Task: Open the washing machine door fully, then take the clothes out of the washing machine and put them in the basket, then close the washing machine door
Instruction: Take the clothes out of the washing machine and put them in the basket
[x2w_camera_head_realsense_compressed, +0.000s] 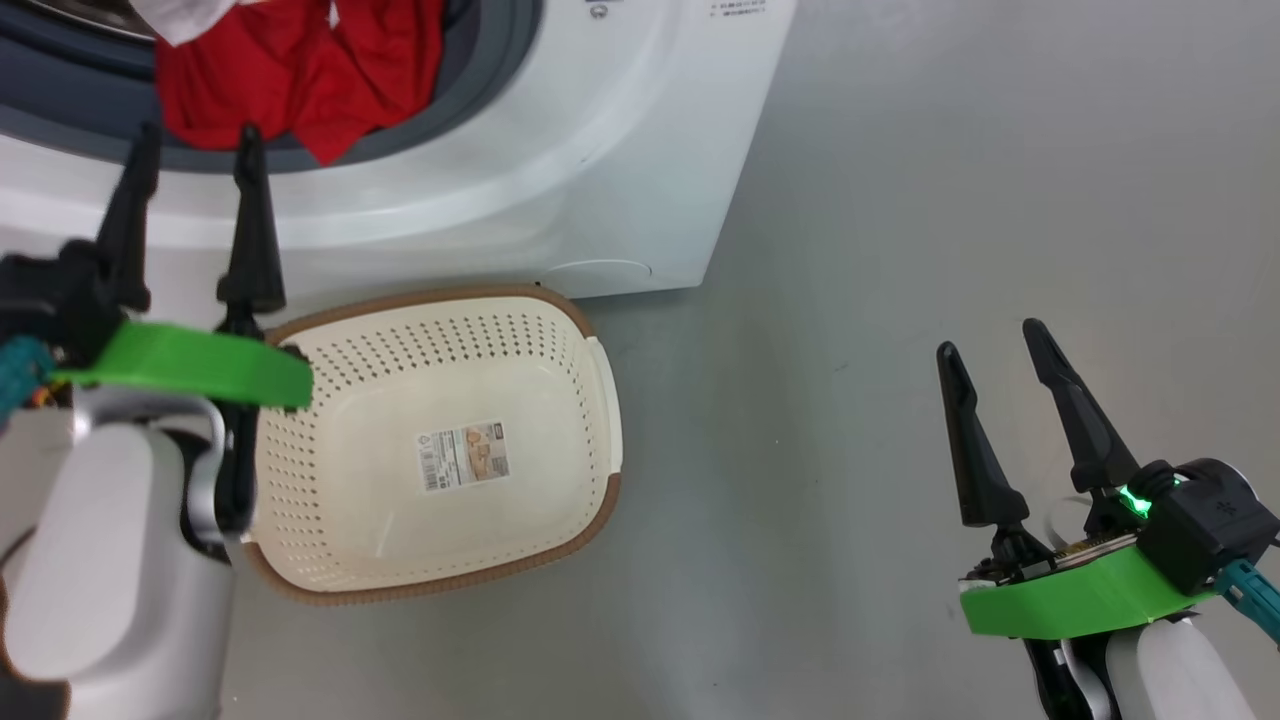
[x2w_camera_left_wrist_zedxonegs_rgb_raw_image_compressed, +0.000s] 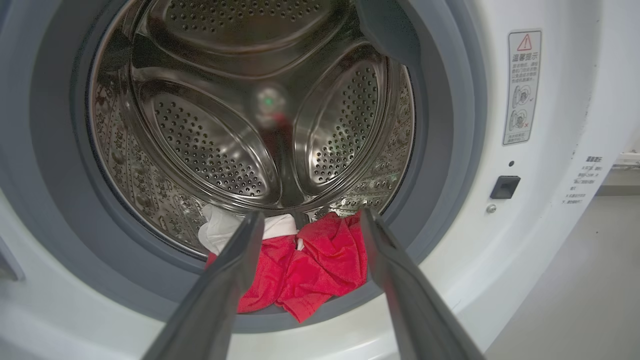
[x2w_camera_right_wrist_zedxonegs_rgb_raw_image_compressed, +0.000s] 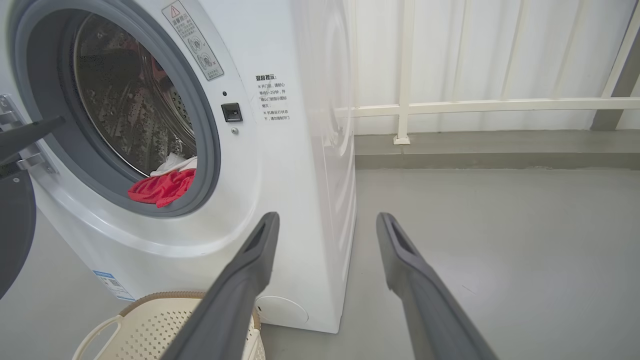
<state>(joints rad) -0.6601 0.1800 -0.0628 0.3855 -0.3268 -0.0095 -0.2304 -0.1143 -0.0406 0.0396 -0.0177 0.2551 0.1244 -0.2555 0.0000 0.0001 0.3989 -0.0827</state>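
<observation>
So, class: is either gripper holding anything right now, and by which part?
Nothing is held. The left gripper is open, pointing at the clothes in the mouth of the washing machine; the right gripper is open over the floor.

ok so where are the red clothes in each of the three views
head view: the clothes are at the top left, draped over the grey ring, just above the left gripper.
left wrist view: the clothes are at bottom centre, on the ring's lower lip.
right wrist view: the clothes are left of centre, at the bottom of the opening.
shared landmark: the grey ring around the opening.
</observation>
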